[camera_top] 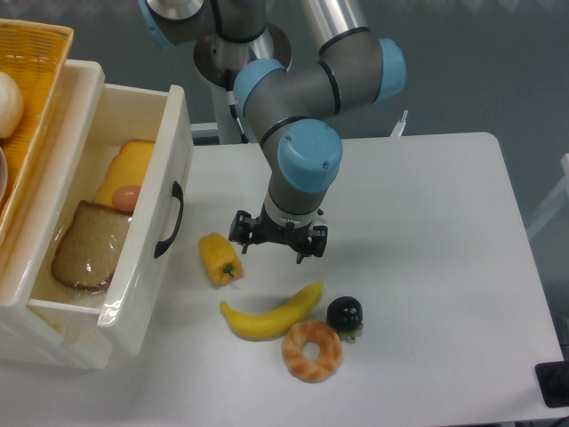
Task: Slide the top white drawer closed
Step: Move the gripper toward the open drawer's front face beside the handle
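We've got the two-finger claw hanging empty over the table, fingers spread wide, with the glossy white plastic top drawer pulled out to its left — probably lining up to shove its front.

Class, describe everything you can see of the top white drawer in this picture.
The top white drawer is a glossy white plastic box with a curved black handle on its front. It stands pulled well out of the cabinet, open. Inside lie a brown bread slice and other toy foods. Nothing touches its front; the gripper hangs over the table, apart from it.
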You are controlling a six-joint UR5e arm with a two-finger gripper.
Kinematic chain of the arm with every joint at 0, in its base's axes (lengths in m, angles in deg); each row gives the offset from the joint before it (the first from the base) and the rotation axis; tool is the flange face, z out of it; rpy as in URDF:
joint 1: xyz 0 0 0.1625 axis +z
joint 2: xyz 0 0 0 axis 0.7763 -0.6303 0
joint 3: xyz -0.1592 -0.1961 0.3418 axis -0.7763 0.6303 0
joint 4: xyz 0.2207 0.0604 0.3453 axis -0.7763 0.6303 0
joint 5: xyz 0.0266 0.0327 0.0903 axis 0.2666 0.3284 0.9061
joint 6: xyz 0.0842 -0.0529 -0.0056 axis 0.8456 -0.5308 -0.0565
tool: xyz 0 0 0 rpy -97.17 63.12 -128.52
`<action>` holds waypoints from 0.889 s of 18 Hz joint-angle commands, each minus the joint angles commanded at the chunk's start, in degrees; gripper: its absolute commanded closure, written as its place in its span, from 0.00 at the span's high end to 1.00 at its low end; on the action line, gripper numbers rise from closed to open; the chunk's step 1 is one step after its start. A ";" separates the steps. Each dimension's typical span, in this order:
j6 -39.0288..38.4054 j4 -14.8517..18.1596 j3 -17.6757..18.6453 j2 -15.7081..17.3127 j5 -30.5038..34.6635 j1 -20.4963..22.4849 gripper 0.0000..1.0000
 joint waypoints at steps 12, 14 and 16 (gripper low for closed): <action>-0.26 0.62 1.41 0.26 -0.88 -4.22 1.00; -0.26 0.53 1.32 0.09 -0.88 -4.75 1.00; -0.18 0.53 1.41 0.09 -1.06 -5.18 1.00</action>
